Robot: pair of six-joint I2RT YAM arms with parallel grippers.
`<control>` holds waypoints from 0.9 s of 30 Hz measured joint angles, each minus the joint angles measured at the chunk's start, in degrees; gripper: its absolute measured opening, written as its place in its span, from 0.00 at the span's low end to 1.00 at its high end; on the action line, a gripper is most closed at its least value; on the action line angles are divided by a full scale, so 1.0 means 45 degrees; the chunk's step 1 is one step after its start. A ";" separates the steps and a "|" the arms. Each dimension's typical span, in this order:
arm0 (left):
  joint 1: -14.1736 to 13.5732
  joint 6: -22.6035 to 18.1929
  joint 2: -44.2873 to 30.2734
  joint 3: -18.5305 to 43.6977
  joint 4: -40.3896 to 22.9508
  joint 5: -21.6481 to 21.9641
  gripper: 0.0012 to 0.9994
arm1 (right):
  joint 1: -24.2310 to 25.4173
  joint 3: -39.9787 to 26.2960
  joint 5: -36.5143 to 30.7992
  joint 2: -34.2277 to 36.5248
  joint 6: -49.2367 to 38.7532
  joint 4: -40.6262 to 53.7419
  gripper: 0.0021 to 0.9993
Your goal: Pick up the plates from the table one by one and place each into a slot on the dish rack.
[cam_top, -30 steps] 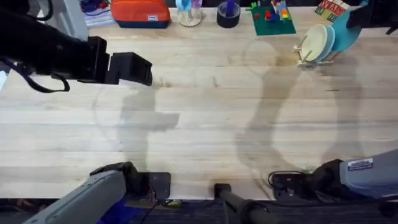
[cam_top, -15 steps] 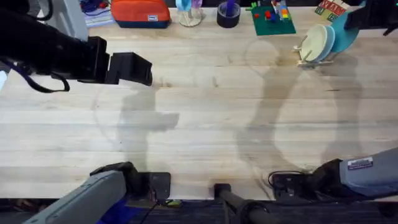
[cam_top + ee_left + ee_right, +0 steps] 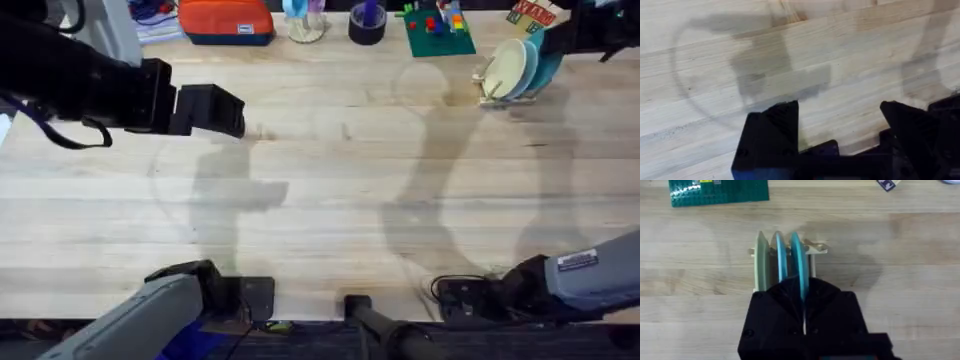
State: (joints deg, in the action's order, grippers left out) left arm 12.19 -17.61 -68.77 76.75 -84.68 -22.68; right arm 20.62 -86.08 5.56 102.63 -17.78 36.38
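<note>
A small wooden dish rack [image 3: 492,92] stands at the table's [image 3: 330,200] far right. In the right wrist view the rack [image 3: 816,249] holds a cream plate [image 3: 761,260] and a sky-blue plate [image 3: 780,260] upright. A second blue plate [image 3: 796,262] stands on edge in the slot beside them, and my right gripper [image 3: 803,291] is shut on its rim from above. Overhead, that gripper [image 3: 560,42] and the blue plate [image 3: 545,65] are at the rack. My left gripper [image 3: 225,110] hovers open over bare wood at the far left, fingers [image 3: 772,130] wide apart.
Along the back edge lie an orange case [image 3: 225,20], a black tape roll [image 3: 367,22], cups [image 3: 305,18] and a green brick baseplate [image 3: 438,35] just left of the rack. The broad middle of the tabletop is bare wood.
My right gripper has carried the blue plate down and left, closer against the plates in the rack. The left arm has stayed still.
</note>
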 joint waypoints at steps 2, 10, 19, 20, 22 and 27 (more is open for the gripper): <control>0.0000 0.0003 0.0000 0.0000 0.0000 0.0000 0.99 | -0.0025 0.0000 0.0000 0.0000 0.0000 0.0000 0.03; 0.0000 0.0000 0.0000 0.0000 0.0000 0.0000 0.99 | -0.0025 0.0000 0.0000 0.0000 0.0000 0.0000 0.09; 0.0000 0.0000 0.0000 0.0000 0.0000 0.0000 0.99 | -0.0025 0.0000 0.0005 0.0000 0.0000 -0.0039 0.14; 0.0000 0.0004 0.0000 0.0000 0.0000 0.0000 0.99 | -0.0025 0.0000 0.0005 -0.0004 0.0005 -0.0039 0.14; 0.0000 0.0000 0.0000 0.0000 0.0000 0.0000 0.99 | -0.0025 0.0000 0.0005 0.0000 0.0005 -0.0039 0.15; 0.0000 0.0000 0.0000 0.0000 0.0000 0.0000 0.99 | -0.0025 0.0000 0.0005 -0.0005 0.0003 -0.0037 0.17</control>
State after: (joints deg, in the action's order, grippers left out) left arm 12.19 -17.61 -68.77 76.75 -84.68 -22.68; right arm 20.51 -86.08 5.58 102.61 -17.77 36.22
